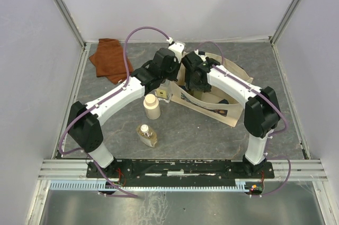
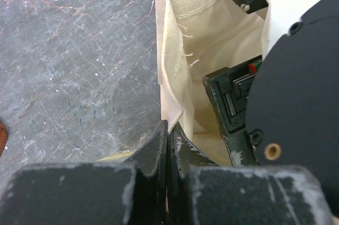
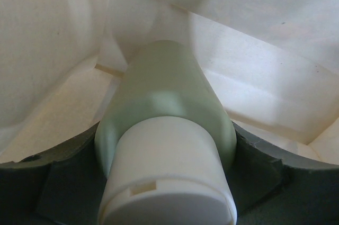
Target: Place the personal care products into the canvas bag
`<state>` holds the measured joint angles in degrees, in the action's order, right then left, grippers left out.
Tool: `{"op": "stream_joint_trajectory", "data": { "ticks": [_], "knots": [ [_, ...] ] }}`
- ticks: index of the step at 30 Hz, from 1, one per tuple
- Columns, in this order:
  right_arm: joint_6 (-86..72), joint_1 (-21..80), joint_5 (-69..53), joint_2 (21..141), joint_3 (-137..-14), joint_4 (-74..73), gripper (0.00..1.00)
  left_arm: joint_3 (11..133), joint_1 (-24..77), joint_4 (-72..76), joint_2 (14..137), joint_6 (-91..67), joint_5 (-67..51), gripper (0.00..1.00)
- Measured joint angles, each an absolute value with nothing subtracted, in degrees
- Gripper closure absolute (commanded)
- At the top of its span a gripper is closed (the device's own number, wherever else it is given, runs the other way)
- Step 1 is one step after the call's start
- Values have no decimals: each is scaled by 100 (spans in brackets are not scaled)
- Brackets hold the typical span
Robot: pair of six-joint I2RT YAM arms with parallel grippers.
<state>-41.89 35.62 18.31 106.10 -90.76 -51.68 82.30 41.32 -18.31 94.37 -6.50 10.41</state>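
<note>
The canvas bag [image 1: 228, 109] stands open at mid-table, floral panel facing the near side. My left gripper [image 1: 168, 77] is shut on the bag's left rim, and the left wrist view shows its jaws [image 2: 169, 132] pinching the cream fabric edge [image 2: 170, 50]. My right gripper [image 1: 194, 83] is inside the bag, shut on the pale green bottle [image 3: 167, 98] with a white cap; bag lining [image 3: 254, 77] surrounds it. The cream bottle [image 1: 152, 107] stands left of the bag. The amber flat bottle [image 1: 147, 135] lies nearer the front. A small clear square bottle [image 1: 162, 93] sits by the bag's left corner.
A rust-brown folded cloth [image 1: 109, 60] lies at the back left. The right arm's wrist [image 2: 238, 108] crowds the bag opening beside my left gripper. White walls and metal rails bound the grey table [image 1: 201, 135].
</note>
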Motion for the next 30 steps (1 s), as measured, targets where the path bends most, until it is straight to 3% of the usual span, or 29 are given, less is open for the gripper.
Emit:
{"op": "stream_joint_trajectory", "data": {
  "ticks": [4, 9, 12, 15, 21, 30],
  "knots": [
    [-4241, 3564, 1833, 10746, -9067, -5116, 64, 8178, 4121, -1782, 9421, -650, 1041, 97],
    [-4270, 3579, 1837, 10798, -8890, -4980, 20, 8165, 4121, -1752, 9419, -650, 1041, 97],
    [-4265, 3579, 1852, 10798, -8858, -4952, 7, 8152, 4121, -1743, 9411, -650, 1041, 97],
    [-4209, 3588, 1883, 10777, -8895, -4995, 1, 8145, 4121, -1745, 9408, -650, 1041, 97],
    [-3999, 3599, 1962, 10637, -9150, -5317, 0, 8141, 4106, -1734, 9400, -646, 1007, 98],
    [-3647, 3590, 2355, 8919, -9179, -5544, 0, 8134, 4029, -1734, 9393, -646, 895, 97]
  ]
}}
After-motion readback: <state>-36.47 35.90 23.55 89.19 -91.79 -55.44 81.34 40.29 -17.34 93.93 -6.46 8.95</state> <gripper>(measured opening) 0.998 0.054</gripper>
